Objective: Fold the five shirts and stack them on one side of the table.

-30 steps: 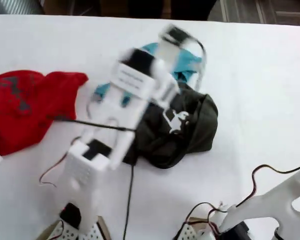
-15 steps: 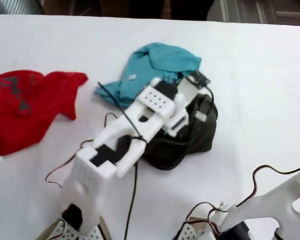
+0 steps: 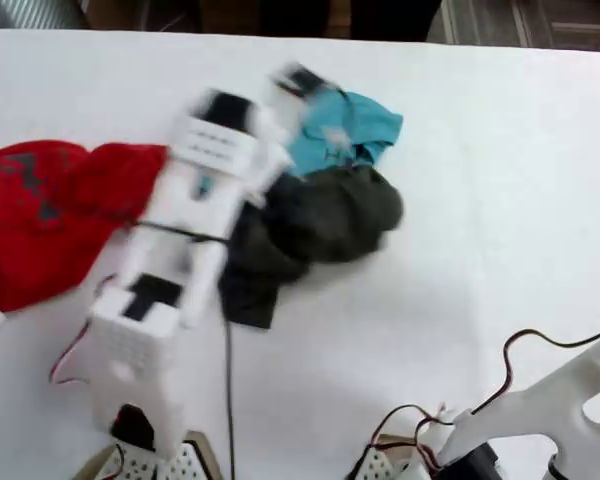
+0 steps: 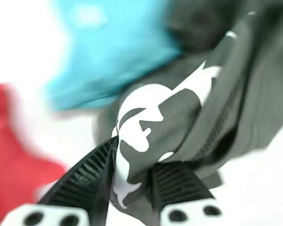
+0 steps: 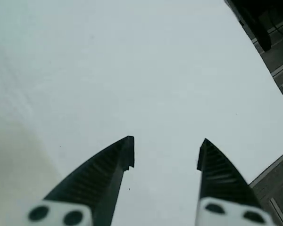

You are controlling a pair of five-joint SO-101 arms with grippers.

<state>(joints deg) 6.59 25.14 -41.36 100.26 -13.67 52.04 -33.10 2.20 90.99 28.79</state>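
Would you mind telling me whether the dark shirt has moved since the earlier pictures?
Yes. The dark shirt, pinched in the left gripper, has been dragged toward the red shirt, which has stayed put in the high view.

Nothing here reads as a clear word or number. A white graphic [image 4: 148, 117] sits on the dark shirt [image 4: 236, 94], pinched right between the jaws of the left gripper [image 4: 132, 157] and spreading just past their tips: a shape, no letters. Back behind those jaws, a white plate [image 3: 212, 150] rides on the left arm [image 3: 160, 290], its rows of holes smeared by motion. Well off to the side of the jaws, dark markings [image 3: 25, 180] on the red shirt [image 3: 80, 225] are illegible.
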